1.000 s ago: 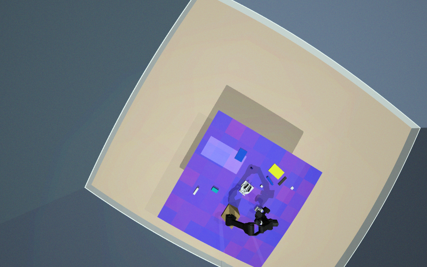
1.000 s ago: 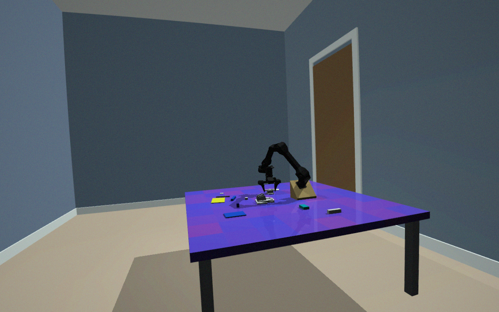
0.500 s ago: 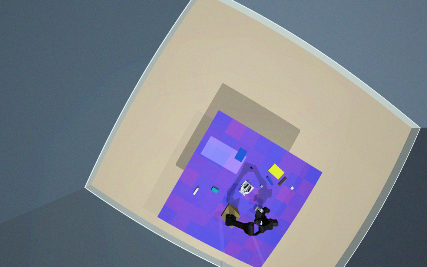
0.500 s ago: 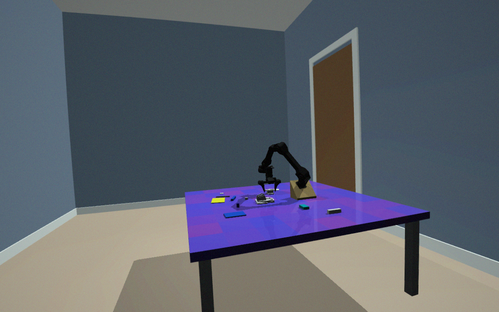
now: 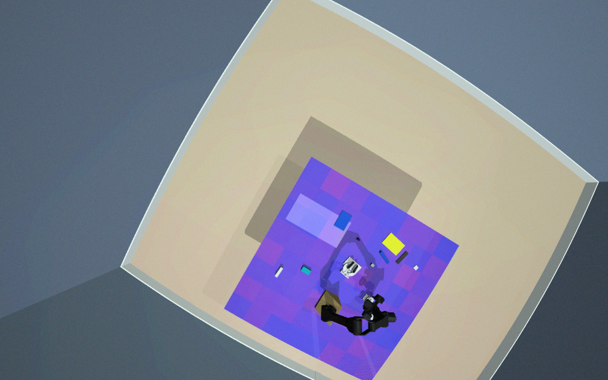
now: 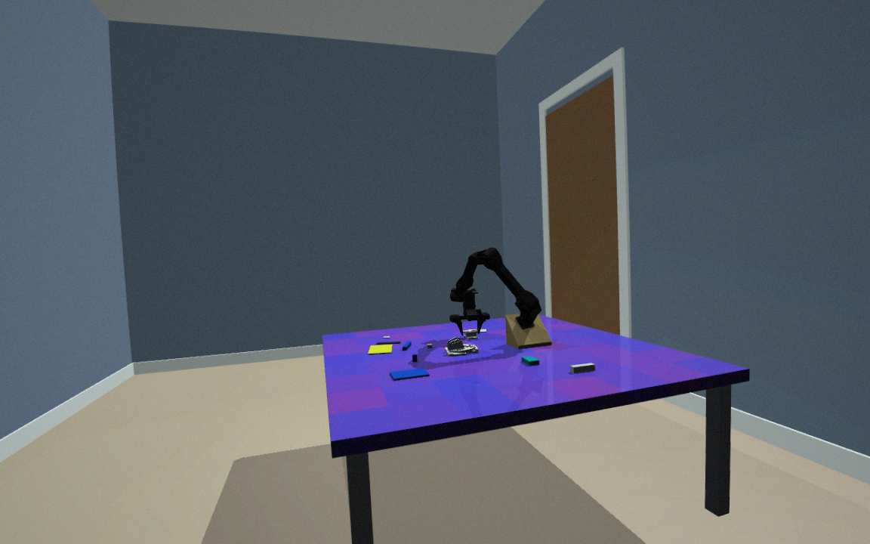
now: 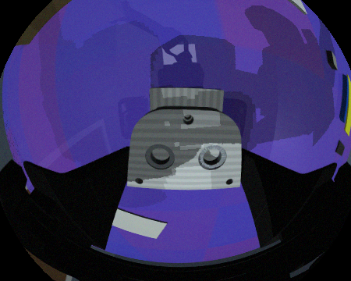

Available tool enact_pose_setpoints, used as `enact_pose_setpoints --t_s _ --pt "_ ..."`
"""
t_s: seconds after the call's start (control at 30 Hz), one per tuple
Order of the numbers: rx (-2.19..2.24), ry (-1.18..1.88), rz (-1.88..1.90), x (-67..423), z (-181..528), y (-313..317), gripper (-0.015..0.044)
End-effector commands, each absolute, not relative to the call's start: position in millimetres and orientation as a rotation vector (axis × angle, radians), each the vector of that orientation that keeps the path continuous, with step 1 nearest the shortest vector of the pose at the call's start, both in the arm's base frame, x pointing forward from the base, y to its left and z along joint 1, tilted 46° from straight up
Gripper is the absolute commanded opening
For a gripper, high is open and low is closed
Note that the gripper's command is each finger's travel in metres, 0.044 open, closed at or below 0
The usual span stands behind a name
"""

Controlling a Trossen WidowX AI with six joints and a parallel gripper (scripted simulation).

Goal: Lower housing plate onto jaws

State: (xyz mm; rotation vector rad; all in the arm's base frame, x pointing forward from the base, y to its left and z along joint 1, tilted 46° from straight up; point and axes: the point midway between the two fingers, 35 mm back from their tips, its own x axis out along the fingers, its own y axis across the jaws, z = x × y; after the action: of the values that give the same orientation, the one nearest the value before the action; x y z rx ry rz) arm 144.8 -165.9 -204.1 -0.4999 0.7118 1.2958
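Note:
The grey housing plate (image 7: 185, 134) (image 6: 470, 334) (image 5: 367, 297), with two ringed holes, shows face-on in the wrist view. A grey ribbed block (image 7: 187, 97) shows just behind its rounded edge. My gripper (image 7: 184, 153) (image 6: 470, 331) points down with one black finger at each side of the plate. Its fingers stand wide and show no gap to the plate's sides, so it looks shut on the plate; the tips are hidden. I cannot tell whether the plate is lifted. The white base with the jaws (image 5: 350, 267) (image 6: 461, 347) stands apart, its stubs too small to make out.
A tan wedge (image 5: 327, 301) (image 6: 527, 332) carries the arm. A yellow square (image 5: 393, 244) (image 6: 380, 349), blue slab (image 5: 342, 220) (image 6: 408, 374), teal block (image 5: 305, 269) (image 6: 529, 360) and white bar (image 5: 278, 271) (image 6: 582, 368) lie around. A white flat piece (image 7: 138, 223) lies near the gripper.

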Motion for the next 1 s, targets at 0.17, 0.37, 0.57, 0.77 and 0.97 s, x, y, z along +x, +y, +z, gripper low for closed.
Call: enact_pose_setpoints --t_s 0.17,0.37,0.57,0.77,0.97 --pt "-0.5 0.712 1.296 145 -204 -166 0.0351" --pt "-0.5 0.712 1.296 145 -203 -167 0.0351" --pt "-0.499 0.713 1.294 144 -191 -181 0.0351" --pt "-0.499 0.713 1.293 142 -177 -194 0.0351" --pt "-0.498 0.713 1.292 139 -163 -207 0.0351"
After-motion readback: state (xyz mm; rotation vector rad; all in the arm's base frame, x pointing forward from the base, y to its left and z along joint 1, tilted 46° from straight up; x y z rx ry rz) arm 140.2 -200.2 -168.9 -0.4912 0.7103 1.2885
